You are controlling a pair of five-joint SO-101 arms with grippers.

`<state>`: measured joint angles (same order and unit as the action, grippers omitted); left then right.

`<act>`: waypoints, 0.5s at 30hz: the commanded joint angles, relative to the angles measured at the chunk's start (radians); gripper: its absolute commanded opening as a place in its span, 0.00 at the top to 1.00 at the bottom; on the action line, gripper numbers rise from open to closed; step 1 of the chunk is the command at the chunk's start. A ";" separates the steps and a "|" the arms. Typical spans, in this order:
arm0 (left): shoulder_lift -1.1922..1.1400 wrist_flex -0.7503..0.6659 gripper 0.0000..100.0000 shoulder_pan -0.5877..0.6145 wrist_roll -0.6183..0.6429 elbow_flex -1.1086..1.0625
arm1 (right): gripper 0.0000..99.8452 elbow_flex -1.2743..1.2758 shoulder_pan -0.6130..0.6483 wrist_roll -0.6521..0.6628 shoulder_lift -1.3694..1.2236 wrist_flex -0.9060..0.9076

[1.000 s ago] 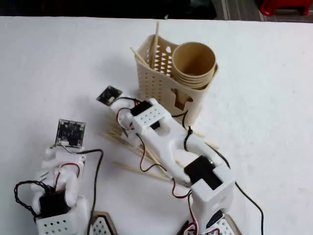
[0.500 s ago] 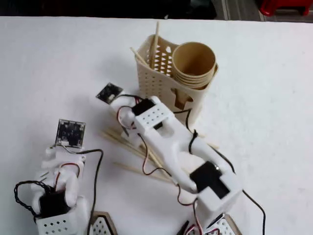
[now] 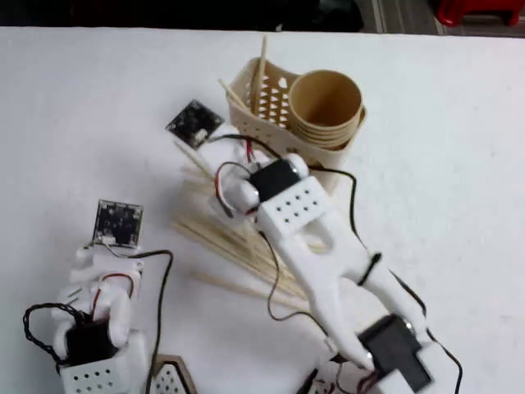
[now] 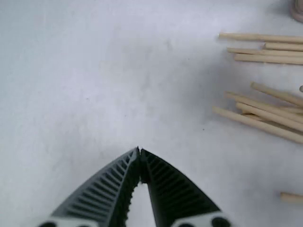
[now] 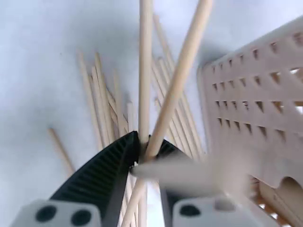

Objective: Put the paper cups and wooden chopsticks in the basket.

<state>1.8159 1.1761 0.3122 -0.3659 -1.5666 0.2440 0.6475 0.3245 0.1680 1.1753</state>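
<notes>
Left tool (image 4: pixel 139 152) clenched, nothing in it, over bare surface (image 3: pixel 82 107) at lower left. Pile (image 4: pixel 259 125) of loose sticks lies on the surface at centre. Right tool (image 5: pixel 144 151) grasps 3 chopsticks (image 5: pixel 145 71), 2 of them crossed, above the pile, just beside the basket (image 3: pixel 261 139). Basket upright. Cups (image 3: pixel 326 107) stacked inside it.

2 white arms (image 3: pixel 324 246), black servos (image 3: pixel 275 176), red and black cables (image 3: pixel 162 295), ribbed black jaws

Chopsticks (image 3: pixel 215 234): pile beside the basket (image 3: pixel 261 135) partly hidden under the right arm (image 3: pixel 320 246).
Basket: lower front wall covered by that arm.
Right fingers (image 5: pixel 194 172): one blurred chopstick in front of them.
</notes>
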 commanded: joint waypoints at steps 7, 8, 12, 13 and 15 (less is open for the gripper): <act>0.008 -0.014 0.98 0.008 -0.012 0.003 | 0.98 -0.031 -0.012 0.000 0.234 -0.027; 0.008 -0.014 0.98 0.008 -0.012 0.003 | 0.98 -0.031 -0.012 -0.002 0.242 -0.033; 0.008 -0.014 0.98 0.008 -0.012 0.003 | 0.98 -0.031 -0.012 -0.002 0.255 -0.071; 0.008 -0.014 0.98 0.008 -0.012 0.003 | 0.98 -0.031 -0.012 -0.002 0.255 -0.079; 0.008 -0.014 0.98 0.008 -0.012 0.003 | 0.98 -0.031 -0.012 -0.002 0.251 -0.096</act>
<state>1.8159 1.1761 0.3122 -0.3659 -1.5666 0.2440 0.6429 0.3230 0.3828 1.1201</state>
